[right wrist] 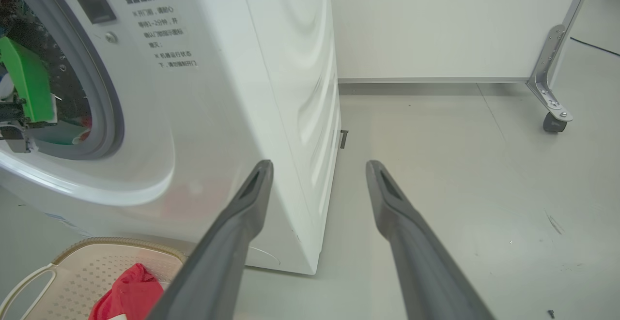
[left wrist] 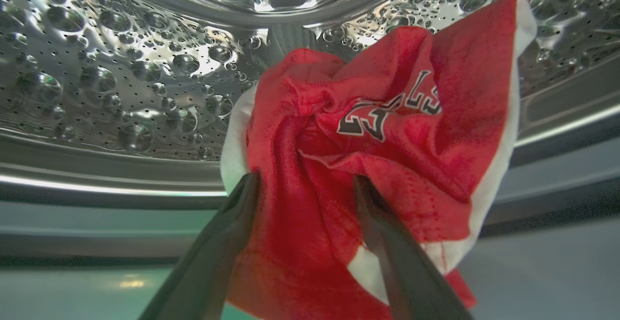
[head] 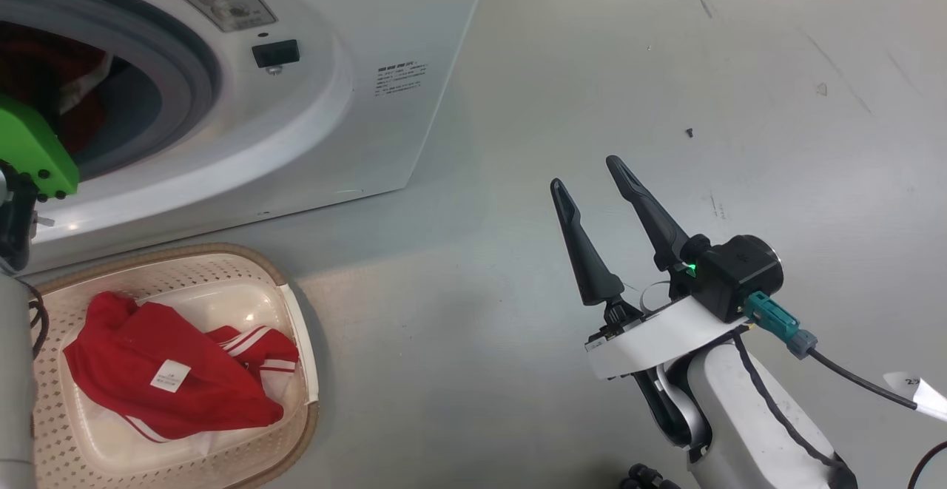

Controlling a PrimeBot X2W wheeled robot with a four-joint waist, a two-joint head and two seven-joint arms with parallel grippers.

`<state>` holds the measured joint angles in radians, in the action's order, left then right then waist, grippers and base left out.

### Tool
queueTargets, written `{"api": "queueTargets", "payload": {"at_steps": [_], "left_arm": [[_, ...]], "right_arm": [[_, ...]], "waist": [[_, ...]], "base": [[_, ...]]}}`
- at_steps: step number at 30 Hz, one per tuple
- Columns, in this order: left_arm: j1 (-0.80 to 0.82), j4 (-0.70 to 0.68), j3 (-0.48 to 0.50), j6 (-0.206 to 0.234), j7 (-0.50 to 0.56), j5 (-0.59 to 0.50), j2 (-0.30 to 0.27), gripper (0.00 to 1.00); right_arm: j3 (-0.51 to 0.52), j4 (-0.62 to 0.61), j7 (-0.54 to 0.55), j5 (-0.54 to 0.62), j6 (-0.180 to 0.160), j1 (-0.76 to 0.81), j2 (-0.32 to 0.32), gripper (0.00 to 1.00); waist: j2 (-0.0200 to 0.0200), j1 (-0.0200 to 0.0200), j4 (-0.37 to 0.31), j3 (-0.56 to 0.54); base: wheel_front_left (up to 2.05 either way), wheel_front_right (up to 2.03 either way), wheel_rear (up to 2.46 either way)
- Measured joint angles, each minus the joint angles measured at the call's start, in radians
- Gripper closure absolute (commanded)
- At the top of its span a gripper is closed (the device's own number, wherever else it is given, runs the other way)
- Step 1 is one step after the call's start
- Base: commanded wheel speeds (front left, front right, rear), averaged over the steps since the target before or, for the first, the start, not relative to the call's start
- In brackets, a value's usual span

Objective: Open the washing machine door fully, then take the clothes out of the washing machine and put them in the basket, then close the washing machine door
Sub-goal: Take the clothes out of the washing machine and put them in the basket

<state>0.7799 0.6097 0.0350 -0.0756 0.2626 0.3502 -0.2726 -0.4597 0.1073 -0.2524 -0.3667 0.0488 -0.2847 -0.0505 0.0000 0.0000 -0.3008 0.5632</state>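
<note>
On the grey floor (head: 666,67), the washing machine (head: 355,104) filled the head view's upper left. Its mouth was uncovered and the grey rubber ring (head: 185,52) was exposed. Inside was the steel drum (left wrist: 121,68), studded and shiny. The basket (head: 292,311) stood on the floor just in front of the machine, below the mouth.

The clothes were split two ways. One red garment (head: 214,393) with white stripes lay crumpled in the basket, its white tag (head: 170,376) facing up. A red jersey (left wrist: 387,131) printed with 23 was inside the drum.

The left gripper (left wrist: 305,182) reached into the drum, jaws spread wide. A fold of the jersey sat between the two fingers, not pinched as far as the wrist view showed. The left arm's green housing (head: 33,149) was at the machine's mouth.

The right gripper (head: 587,176) hovered over bare floor on the head view's right side, well apart from the basket. Its jaws were wide with nothing between them.
</note>
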Motion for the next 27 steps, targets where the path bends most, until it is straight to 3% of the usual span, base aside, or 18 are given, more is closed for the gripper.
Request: {"api": "queueTargets", "payload": {"at_steps": [19, 20, 21, 22, 23, 27], "left_arm": [[0.081, 0.131, -0.035, 0.01, 0.018, -0.018, 0.007, 0.0], [0.083, 0.137, -0.034, 0.01, 0.018, -0.016, 0.01, 0.06], [0.085, 0.144, -0.034, 0.01, 0.018, -0.016, 0.012, 0.61], [0.087, 0.151, -0.035, 0.01, 0.018, -0.016, 0.013, 0.96], [0.088, 0.156, -0.035, 0.01, 0.018, -0.016, 0.016, 1.0], [0.093, 0.175, -0.039, 0.009, 0.015, -0.016, 0.026, 1.0]], "right_arm": [[-0.016, 0.014, 0.0, 0.001, -0.016, -0.015, 0.0, 0.0], [-0.016, 0.015, 0.0, 0.001, -0.016, -0.015, 0.0, 0.0], [-0.017, 0.016, 0.0, 0.001, -0.016, -0.015, 0.0, 0.0], [-0.017, 0.017, 0.0, 0.001, -0.016, -0.015, 0.0, 0.0], [-0.018, 0.019, 0.0, 0.001, -0.016, -0.015, 0.0, 0.0], [-0.018, 0.024, 0.0, 0.002, -0.016, -0.015, 0.0, 0.0]], "waist": [[0.0001, 0.0, -0.009, 0.005], [0.0, 0.0, -0.009, 0.004], [0.0, 0.0, -0.009, 0.003], [0.0, 0.0, -0.008, 0.002], [0.0001, 0.0, -0.008, 0.001], [0.0, 0.0, -0.005, -0.005]], "base": [[0.0, 0.0, 0.0], [0.0, 0.0, 0.0], [0.0, 0.0, 0.0], [0.0, 0.0, 0.0], [0.0, 0.0, 0.0], [0.0, 0.0, 0.0]]}}
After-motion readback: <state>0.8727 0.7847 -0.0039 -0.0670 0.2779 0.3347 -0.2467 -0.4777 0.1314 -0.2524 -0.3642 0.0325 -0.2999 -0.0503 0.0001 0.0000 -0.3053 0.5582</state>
